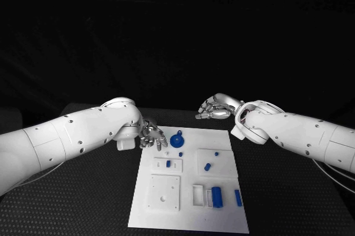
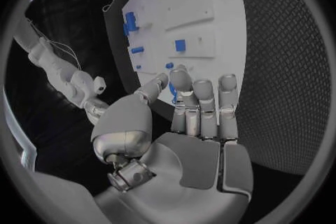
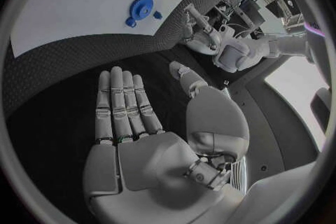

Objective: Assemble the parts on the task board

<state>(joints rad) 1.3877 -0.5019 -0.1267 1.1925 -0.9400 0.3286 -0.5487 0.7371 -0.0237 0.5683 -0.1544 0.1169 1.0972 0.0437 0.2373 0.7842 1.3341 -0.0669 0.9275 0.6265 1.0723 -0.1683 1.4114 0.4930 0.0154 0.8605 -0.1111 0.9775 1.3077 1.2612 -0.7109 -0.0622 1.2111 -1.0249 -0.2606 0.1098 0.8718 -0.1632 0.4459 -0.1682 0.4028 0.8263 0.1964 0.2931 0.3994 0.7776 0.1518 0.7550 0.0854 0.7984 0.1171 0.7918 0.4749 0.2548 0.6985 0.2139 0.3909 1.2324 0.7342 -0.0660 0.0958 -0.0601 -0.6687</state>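
Head view: both my hands empty, left hand [image 1: 150,135] spread beside the disc [image 1: 177,140], right hand [image 1: 216,107] open behind the board [image 1: 166,215]; a careless reach could knock the disc away.

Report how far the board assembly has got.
Early, by the look of it. Several blue parts sit on the task board; whether any are seated I cannot tell. The left hand hovers empty beside the round blue part, the right hand empty beyond the board. Picking and fitting remain.
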